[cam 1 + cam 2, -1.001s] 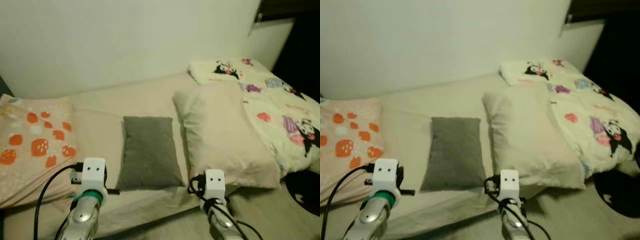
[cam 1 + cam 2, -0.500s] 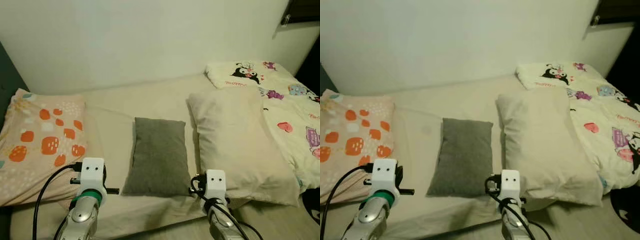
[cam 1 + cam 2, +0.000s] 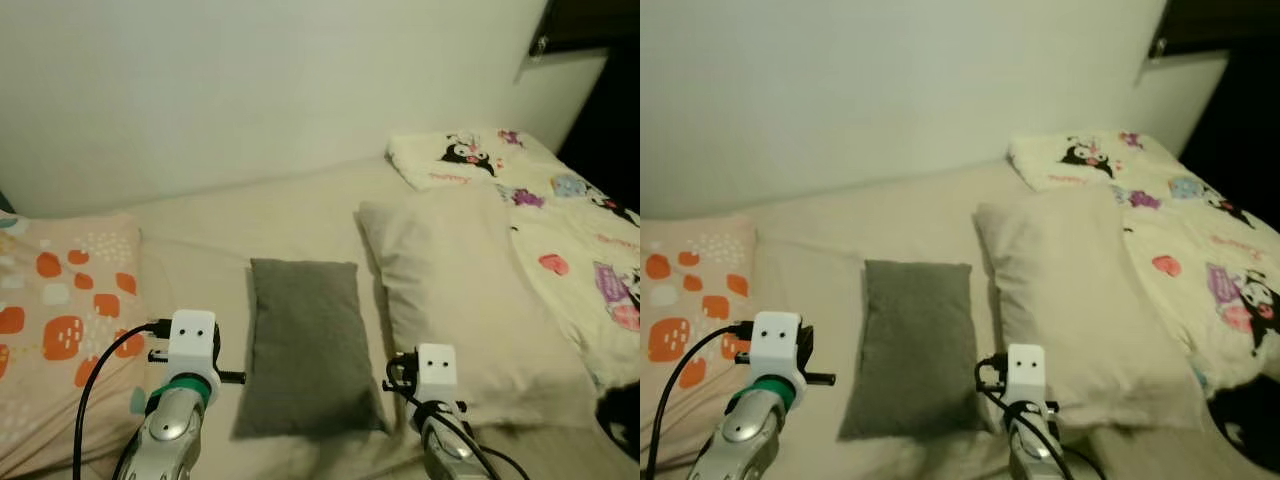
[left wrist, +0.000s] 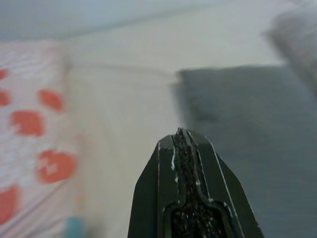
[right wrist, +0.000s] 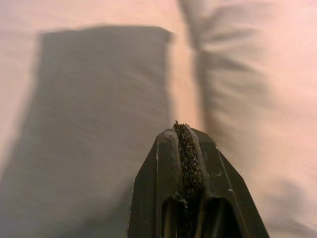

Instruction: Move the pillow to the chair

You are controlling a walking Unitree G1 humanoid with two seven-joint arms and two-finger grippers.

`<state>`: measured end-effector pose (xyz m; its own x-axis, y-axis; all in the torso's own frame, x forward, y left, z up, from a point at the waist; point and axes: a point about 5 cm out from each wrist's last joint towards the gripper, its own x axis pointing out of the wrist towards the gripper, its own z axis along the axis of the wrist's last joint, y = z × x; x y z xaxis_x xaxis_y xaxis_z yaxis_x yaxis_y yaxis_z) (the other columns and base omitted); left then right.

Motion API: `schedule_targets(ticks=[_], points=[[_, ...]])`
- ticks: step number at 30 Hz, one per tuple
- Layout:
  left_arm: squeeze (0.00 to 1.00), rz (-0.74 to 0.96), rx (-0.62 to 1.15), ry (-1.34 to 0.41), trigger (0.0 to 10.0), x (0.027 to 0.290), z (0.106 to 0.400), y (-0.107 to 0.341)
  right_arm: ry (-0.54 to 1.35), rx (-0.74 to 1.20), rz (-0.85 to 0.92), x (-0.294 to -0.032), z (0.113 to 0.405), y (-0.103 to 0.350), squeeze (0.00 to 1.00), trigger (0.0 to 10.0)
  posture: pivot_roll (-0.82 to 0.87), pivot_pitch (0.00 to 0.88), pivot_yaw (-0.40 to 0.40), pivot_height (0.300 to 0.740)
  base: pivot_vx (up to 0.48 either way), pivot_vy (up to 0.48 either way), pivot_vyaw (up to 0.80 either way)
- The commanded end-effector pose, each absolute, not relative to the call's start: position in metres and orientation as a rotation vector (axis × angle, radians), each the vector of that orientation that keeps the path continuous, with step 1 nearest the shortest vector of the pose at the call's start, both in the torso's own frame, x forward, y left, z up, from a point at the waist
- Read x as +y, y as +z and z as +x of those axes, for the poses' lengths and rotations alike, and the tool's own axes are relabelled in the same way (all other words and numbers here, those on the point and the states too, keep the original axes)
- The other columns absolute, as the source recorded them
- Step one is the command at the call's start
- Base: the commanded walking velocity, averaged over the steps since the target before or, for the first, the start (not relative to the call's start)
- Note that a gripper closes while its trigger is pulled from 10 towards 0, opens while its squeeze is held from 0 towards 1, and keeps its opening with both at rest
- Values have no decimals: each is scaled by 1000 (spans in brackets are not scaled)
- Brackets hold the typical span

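The left gripper [image 4: 184, 144] and right gripper [image 5: 184, 136] are both pressed together and hold nothing. This looks like the reaching step. The grey pillow [image 3: 308, 342] lies flat on the bed [image 3: 250, 215], at twelve o'clock between them. Next, the fingers must spread. A big cream pillow [image 3: 470, 290] sits close at three o'clock.

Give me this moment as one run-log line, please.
left hand shut, empty | right hand shut, empty | grey pillow on bed, untouched
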<state>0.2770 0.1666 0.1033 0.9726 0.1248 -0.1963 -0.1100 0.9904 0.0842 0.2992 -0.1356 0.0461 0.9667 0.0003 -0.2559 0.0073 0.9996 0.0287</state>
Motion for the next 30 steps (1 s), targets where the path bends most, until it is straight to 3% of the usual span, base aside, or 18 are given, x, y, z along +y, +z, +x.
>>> schedule_targets(ticks=[1, 12, 30], points=[[0, 74, 222, 125, 10000, 167, 276, 100, -6, 282, 21, -137, 294, 40, 0, 10000, 66, 26, 97, 740, 266, 0, 0], [0, 89, 208, 153, 10000, 166, 277, 101, 20, 279, -1, -135, 295, 40, 0, 10000, 69, 27, 93, 740, 0, 0, 0], [0, 98, 207, 163, 10000, 166, 277, 101, 59, 277, -3, -129, 296, 41, 0, 10000, 66, 29, 97, 740, 0, 0, 800]])
